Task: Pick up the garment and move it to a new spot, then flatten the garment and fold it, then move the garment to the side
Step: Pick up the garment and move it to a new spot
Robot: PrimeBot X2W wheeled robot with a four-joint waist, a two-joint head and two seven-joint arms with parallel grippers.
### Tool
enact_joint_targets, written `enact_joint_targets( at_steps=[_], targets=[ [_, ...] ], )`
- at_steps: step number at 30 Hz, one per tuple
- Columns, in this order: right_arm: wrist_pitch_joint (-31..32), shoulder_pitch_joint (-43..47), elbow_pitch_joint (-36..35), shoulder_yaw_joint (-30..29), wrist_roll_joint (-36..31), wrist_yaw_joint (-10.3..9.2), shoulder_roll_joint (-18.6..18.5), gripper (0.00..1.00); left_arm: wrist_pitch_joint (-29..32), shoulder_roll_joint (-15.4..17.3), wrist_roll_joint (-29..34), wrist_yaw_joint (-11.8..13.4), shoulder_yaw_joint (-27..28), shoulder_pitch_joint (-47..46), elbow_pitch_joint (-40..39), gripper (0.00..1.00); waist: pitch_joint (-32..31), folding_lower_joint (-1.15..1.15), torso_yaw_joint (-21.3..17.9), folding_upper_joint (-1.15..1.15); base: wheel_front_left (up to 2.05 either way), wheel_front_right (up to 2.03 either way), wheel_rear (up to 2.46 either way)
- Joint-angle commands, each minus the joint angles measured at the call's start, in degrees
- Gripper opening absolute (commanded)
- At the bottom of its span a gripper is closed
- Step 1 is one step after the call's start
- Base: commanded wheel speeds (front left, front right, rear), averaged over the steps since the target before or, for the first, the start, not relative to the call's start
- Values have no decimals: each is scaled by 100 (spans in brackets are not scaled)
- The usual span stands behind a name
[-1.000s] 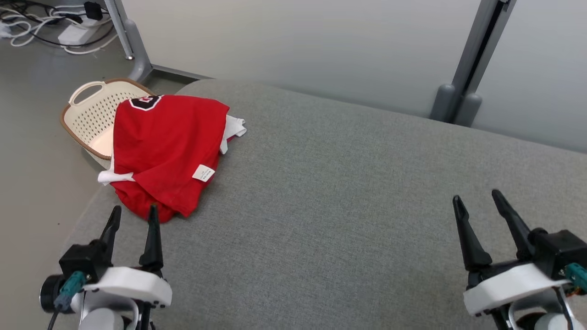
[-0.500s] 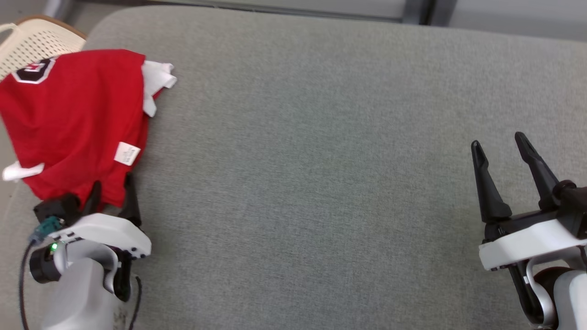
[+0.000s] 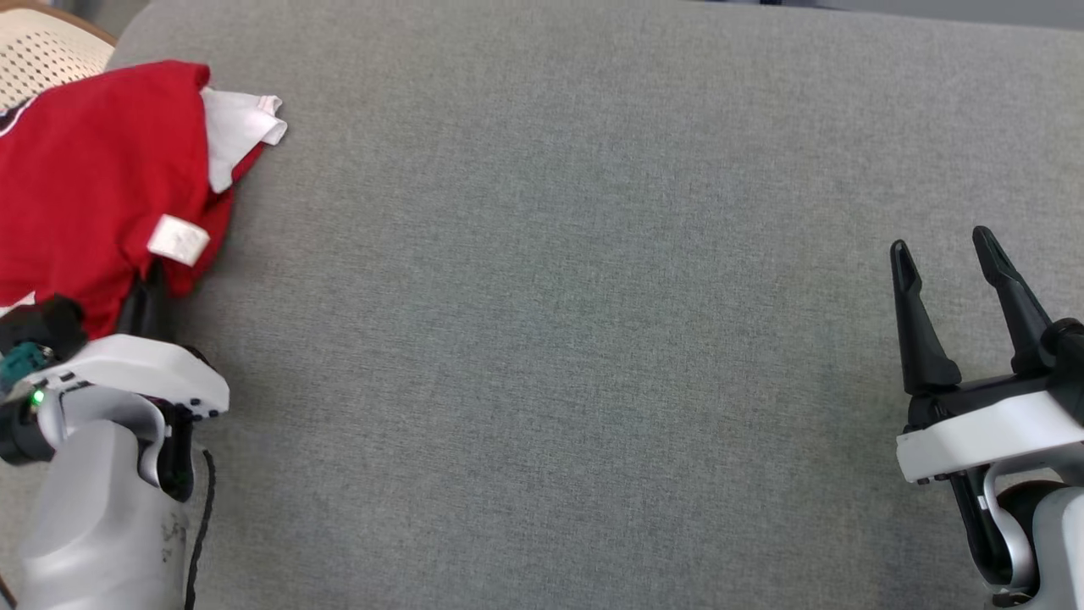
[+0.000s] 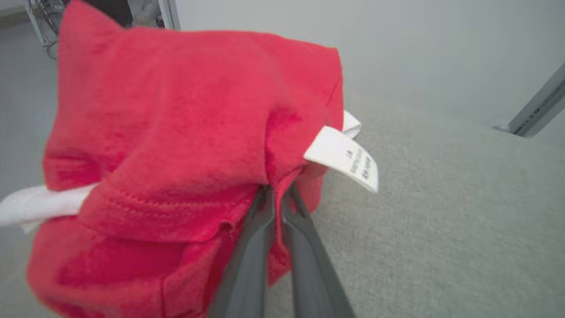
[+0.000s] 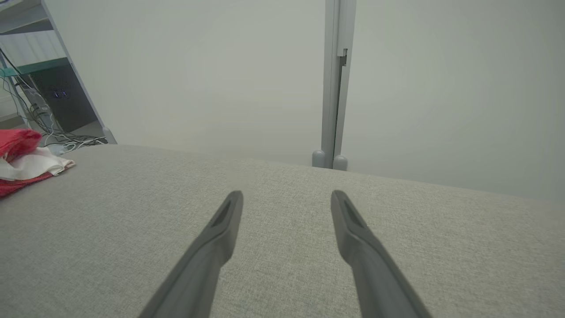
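The garment [image 3: 85,186] is a red shirt with white trim and a white label, bunched at the far left of the grey cushioned surface [image 3: 550,296]. My left gripper [image 3: 146,292] is shut on its near hem. In the left wrist view the two fingers meet with a fold of the red garment [image 4: 176,132] pinched at the gripper [image 4: 276,191]. My right gripper [image 3: 944,254] stands open at the right, above bare cushion, fingers spread with nothing between them. The right wrist view shows the gripper [image 5: 287,201] open and the garment [image 5: 17,154] far off to the left.
A cream perforated basket [image 3: 42,51] sits past the surface's far left corner, partly behind the garment. A grey post [image 5: 333,88] and a pale wall stand beyond the far edge. Cables lie on the floor at the back left [image 5: 26,110].
The head camera has tilted down. My left gripper reached into the garment's near hem and shut on it, bunching the cloth. The right gripper has stayed open.
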Motion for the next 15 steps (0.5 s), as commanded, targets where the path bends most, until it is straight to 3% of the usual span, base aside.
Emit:
enact_joint_targets(
  at_steps=[1, 9, 15],
  targets=[
    [-47, 64, 41, -22, -5, -2, 1, 100, -9, 33, 80, -18, 70, 134, -311, 0, -132, 0, 43, 0, 0, 0, 0],
    [-177, 393, 232, -90, 86, -2, 169, 100, -11, -77, 696, 73, 307, 1000, -2547, 0, -891, 0, 60, 0, 0, 0, 0],
    [-233, 668, 273, -89, 127, -2, 269, 100, -11, -296, 1040, 98, 45, 1831, -4077, 0, -1365, 0, -80, 0, 0, 0, 0]
  ],
)
